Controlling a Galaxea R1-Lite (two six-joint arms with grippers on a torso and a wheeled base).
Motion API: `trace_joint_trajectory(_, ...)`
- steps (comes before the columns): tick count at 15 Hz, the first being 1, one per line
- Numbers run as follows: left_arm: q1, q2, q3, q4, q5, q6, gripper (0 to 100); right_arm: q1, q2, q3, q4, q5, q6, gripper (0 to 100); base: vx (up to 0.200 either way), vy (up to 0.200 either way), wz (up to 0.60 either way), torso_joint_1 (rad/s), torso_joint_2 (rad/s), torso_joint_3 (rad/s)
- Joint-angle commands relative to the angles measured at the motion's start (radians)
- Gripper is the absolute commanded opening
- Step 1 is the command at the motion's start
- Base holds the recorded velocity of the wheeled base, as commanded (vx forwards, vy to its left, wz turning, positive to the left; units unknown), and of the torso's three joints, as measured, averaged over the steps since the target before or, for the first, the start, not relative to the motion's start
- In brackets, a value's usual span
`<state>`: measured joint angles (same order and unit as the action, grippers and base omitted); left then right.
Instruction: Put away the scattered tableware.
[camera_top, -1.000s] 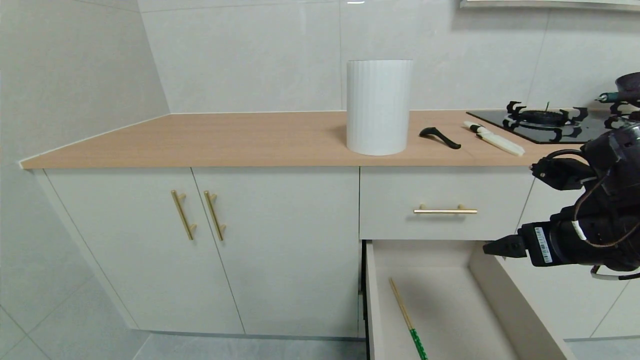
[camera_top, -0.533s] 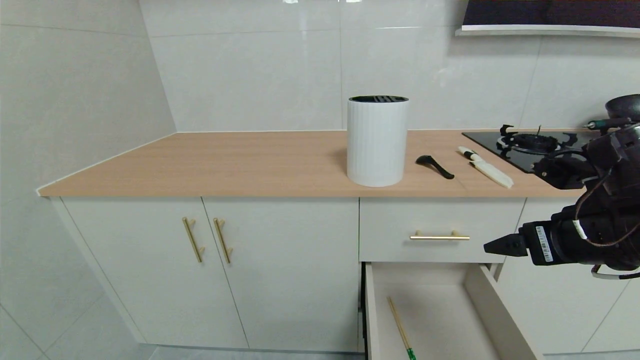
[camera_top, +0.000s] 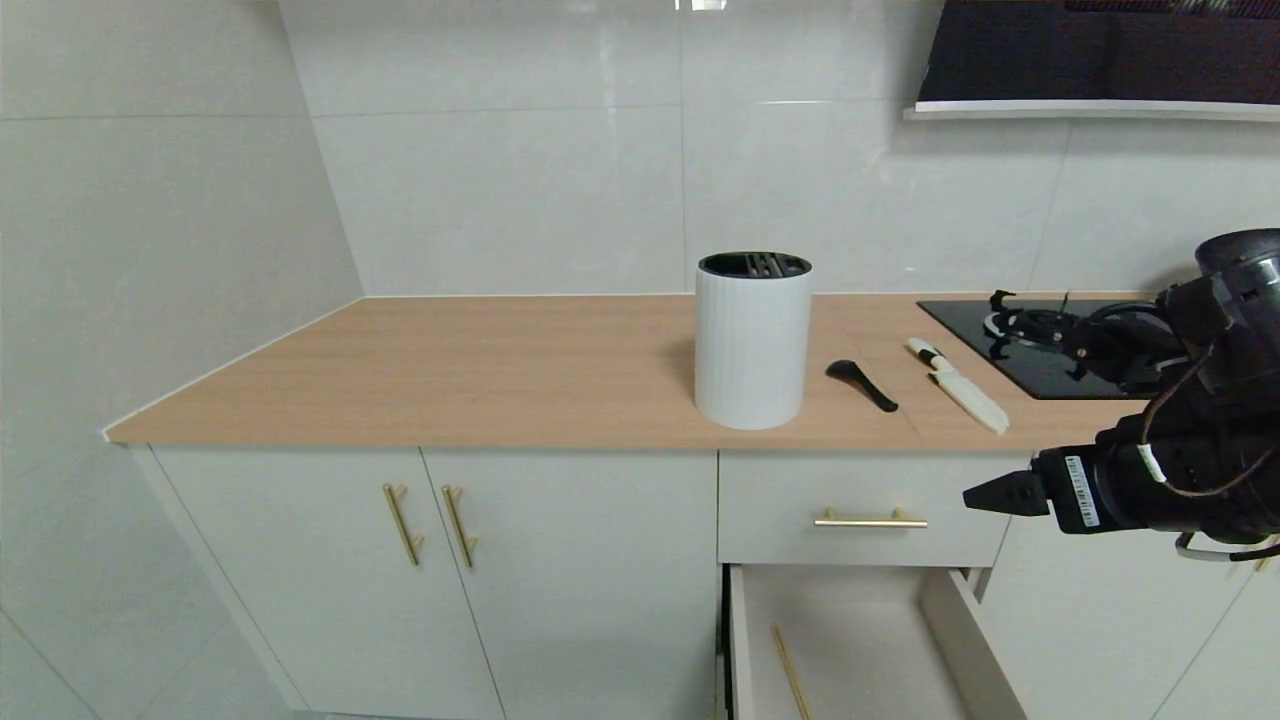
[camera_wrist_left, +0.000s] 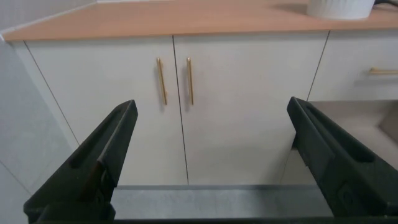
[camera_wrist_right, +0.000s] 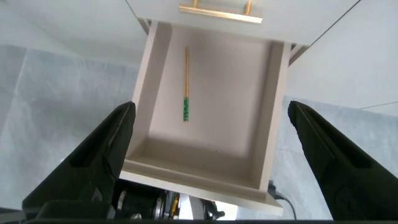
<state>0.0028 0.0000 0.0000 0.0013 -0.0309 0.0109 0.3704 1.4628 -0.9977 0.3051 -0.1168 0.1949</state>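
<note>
On the wooden counter (camera_top: 480, 370) stands a white ribbed utensil holder (camera_top: 752, 340) with a black slotted top. To its right lie a black spoon (camera_top: 860, 383) and a knife (camera_top: 957, 385) with a pale blade. Below, the open drawer (camera_top: 940, 640) holds a single chopstick (camera_top: 790, 675); its green end (camera_wrist_right: 185, 109) faces the drawer's front wall (camera_wrist_right: 205, 171). My right gripper (camera_top: 990, 497) hangs open and empty above the drawer's right side, level with the upper drawer front. My left gripper (camera_wrist_left: 211, 102) is open and empty, low before the cabinet doors (camera_wrist_left: 174, 112).
A black gas hob (camera_top: 1030, 345) lies at the counter's right end, with a range hood (camera_top: 1090, 60) above it. A shut drawer with a gold handle (camera_top: 870, 520) is above the open one. Tiled walls close the back and left. The counter's left half is bare.
The whole head picture has shifted downward, so the camera has risen or tilted up. The holder's top and the hood have come into sight. Nothing on the counter has moved.
</note>
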Motion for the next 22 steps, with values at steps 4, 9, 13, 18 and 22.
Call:
trace_joint_trajectory(4, 0.000, 0.000, 0.000, 0.000, 0.000, 0.000, 100, 0.004, 0.008, 0.106, -0.185, 0.006, -0.055, 100, 0.000, 0.000, 0.00, 0.215, -0.48, -0.262)
trace_joint_trajectory(9, 0.000, 0.000, 0.000, 0.000, 0.000, 0.000, 100, -0.064, 0.163, 0.146, -0.560, 0.052, -0.074, 100, 0.000, 0.000, 0.00, 0.038, -0.08, -0.044)
trace_joint_trajectory(13, 0.000, 0.000, 0.000, 0.000, 0.000, 0.000, 100, -0.131, 0.367, -0.072, -0.587, 0.132, -0.169, 100, 0.000, 0.000, 0.00, 0.000, 0.00, 0.000)
trace_joint_trajectory(18, 0.000, 0.000, 0.000, 0.000, 0.000, 0.000, 100, -0.166, 0.559, -0.188, -0.687, 0.183, -0.193, 100, 0.000, 0.000, 0.00, 0.000, 0.00, 0.000)
trace_joint_trajectory(22, 0.000, 0.000, 0.000, 0.000, 0.000, 0.000, 100, -0.199, 0.679, -0.203, -0.816, 0.187, -0.238, 100, 0.000, 0.000, 0.00, 0.000, 0.00, 0.000)
